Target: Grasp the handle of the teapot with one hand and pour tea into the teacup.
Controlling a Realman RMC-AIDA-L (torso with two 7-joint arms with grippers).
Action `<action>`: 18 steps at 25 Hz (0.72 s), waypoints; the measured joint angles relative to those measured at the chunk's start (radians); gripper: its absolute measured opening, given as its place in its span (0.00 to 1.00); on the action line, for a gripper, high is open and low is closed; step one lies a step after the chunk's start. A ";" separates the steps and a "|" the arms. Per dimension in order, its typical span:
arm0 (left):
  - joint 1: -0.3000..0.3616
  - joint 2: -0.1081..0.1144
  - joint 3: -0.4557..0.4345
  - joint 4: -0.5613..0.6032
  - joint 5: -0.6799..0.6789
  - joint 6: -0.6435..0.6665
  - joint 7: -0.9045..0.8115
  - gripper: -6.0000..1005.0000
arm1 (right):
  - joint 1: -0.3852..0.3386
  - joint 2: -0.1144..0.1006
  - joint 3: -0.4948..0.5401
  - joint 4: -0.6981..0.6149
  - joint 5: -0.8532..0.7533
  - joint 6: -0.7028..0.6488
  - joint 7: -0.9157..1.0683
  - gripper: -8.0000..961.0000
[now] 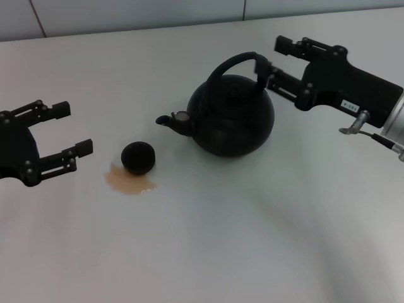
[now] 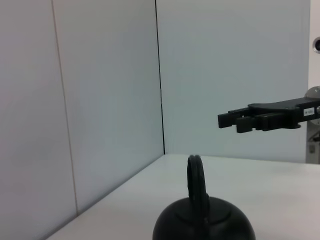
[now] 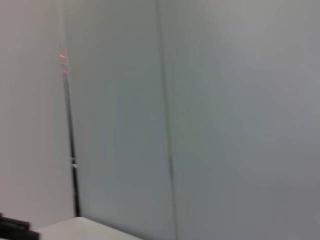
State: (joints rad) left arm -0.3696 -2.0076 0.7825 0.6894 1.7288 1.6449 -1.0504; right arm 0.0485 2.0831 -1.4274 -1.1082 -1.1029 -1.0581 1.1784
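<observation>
Handle (image 1: pixel 235 65) of the teapot (image 1: pixel 231 117) sits just beside my right tool (image 1: pixel 273 62), fingers spread, far nearer than my left tool (image 1: pixel 71 129), also spread.

White table (image 1: pixel 252 240) bears teapot (image 1: pixel 233 117), teacup (image 1: pixel 138 157), brown puddle (image 1: pixel 129 183)

A bare test bench in a lab or robot cell: a plain white table (image 1: pixel 208 252) walled in by blank pale panels (image 2: pixel 105 100) with dark seams. The right gripper (image 1: pixel 268 60) hangs in front of those panels, over the table's far side.
</observation>
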 joint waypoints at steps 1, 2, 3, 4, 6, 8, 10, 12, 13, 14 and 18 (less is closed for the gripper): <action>0.003 -0.001 -0.008 0.000 0.000 0.004 0.000 0.75 | 0.000 0.000 -0.001 -0.006 -0.009 -0.005 0.002 0.55; 0.007 -0.002 -0.017 0.000 0.000 0.006 0.000 0.75 | 0.000 0.001 -0.005 -0.012 -0.020 -0.009 0.003 0.55; 0.011 -0.003 -0.027 0.000 0.000 0.011 0.000 0.75 | 0.000 0.002 -0.009 -0.016 -0.029 -0.011 0.005 0.56; 0.016 -0.004 -0.041 0.001 0.000 0.020 0.000 0.75 | 0.000 0.002 -0.013 -0.018 -0.037 -0.015 0.005 0.56; 0.020 -0.007 -0.049 0.001 0.000 0.027 0.000 0.75 | 0.001 0.002 -0.021 -0.017 -0.041 -0.037 0.005 0.57; 0.023 -0.011 -0.052 0.001 0.000 0.030 0.001 0.75 | 0.001 0.001 -0.025 -0.013 -0.042 -0.079 0.005 0.60; 0.025 -0.018 -0.053 0.001 0.000 0.031 0.003 0.75 | -0.003 0.000 -0.022 -0.009 -0.052 -0.129 0.003 0.66; 0.026 -0.022 -0.056 0.000 0.000 0.031 0.005 0.75 | -0.011 0.000 -0.015 -0.007 -0.074 -0.175 0.001 0.72; 0.027 -0.030 -0.065 0.000 0.000 0.034 0.006 0.75 | -0.016 0.000 -0.013 -0.007 -0.086 -0.195 0.001 0.71; 0.027 -0.033 -0.070 0.000 0.000 0.037 0.005 0.75 | -0.022 0.000 -0.009 -0.009 -0.096 -0.220 0.000 0.71; 0.029 -0.040 -0.082 0.000 0.000 0.056 0.002 0.75 | -0.036 0.000 0.031 0.006 -0.118 -0.317 -0.001 0.71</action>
State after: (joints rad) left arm -0.3403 -2.0478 0.7007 0.6892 1.7286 1.7010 -1.0486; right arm 0.0123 2.0827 -1.3960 -1.1019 -1.2212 -1.3755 1.1772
